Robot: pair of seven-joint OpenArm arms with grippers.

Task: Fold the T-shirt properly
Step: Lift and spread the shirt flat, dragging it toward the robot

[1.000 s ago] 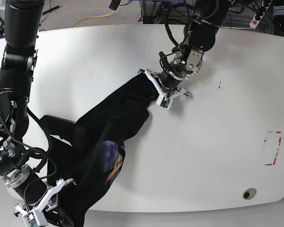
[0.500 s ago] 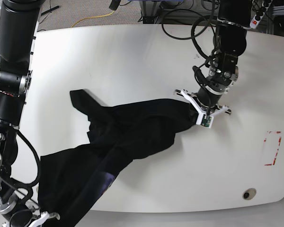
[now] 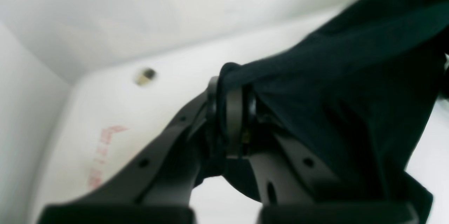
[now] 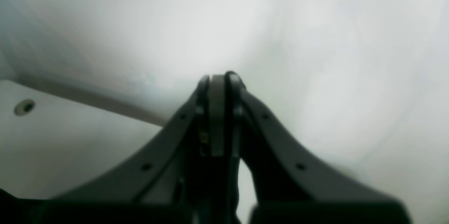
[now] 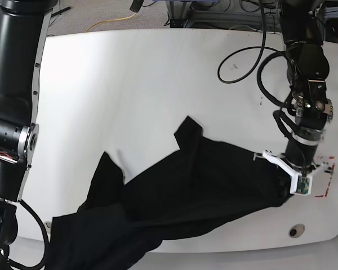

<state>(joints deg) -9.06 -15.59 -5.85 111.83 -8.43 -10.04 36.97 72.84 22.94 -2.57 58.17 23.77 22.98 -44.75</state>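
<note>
The black T-shirt [image 5: 186,185] is held up in the air, stretched above the white table [image 5: 129,84], from the front left edge to the right side, plain black side up. My left gripper [image 5: 284,188] is shut on its right end, just left of the red tape mark. In the left wrist view a fold of the T-shirt [image 3: 350,94] wraps over the closed left gripper [image 3: 231,87]. The right gripper [image 4: 217,78] is out of the base view, below the front left corner where the cloth runs off the frame. Its wrist view shows the jaws pressed together on a thin dark edge.
A red tape rectangle [image 5: 327,177] marks the table's right side, and a round hole [image 5: 296,230] sits near the front right edge. A black cable [image 5: 242,56] loops over the far right of the table. The right arm's column [image 5: 17,84] stands along the left.
The left gripper has carried the shirt's end right and toward the front, up to the red mark, spreading the cloth out. The right gripper has dropped out of the base view.
</note>
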